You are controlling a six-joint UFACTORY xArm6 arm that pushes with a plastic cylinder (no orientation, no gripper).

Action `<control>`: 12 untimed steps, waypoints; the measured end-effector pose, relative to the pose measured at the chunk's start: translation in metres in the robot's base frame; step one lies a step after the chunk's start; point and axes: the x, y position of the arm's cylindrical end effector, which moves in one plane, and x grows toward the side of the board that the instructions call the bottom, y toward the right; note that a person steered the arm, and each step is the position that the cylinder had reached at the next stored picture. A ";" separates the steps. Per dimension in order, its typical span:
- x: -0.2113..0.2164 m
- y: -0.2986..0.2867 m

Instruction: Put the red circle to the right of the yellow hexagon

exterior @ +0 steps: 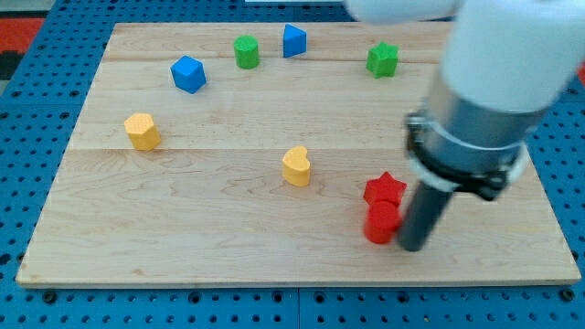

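Note:
The red circle [381, 222] is a short red cylinder near the view's bottom right, touching a red star [385, 189] just above it. My tip [412, 247] is right beside the red circle, on its right and slightly lower, touching or nearly touching it. The yellow hexagon [142, 131] stands far off at the view's left. A yellow heart [296, 166] lies mid-board, left of the red pair.
A blue block [187, 74], a green cylinder [246, 51], a blue triangular block [293, 40] and a green star-like block [383, 59] sit along the view's top. The arm's large white and grey body [484, 100] covers the board's right part. The wooden board [228, 247] lies on blue pegboard.

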 end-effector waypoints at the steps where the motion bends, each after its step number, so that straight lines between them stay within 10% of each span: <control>1: -0.010 -0.005; 12: -0.058 -0.094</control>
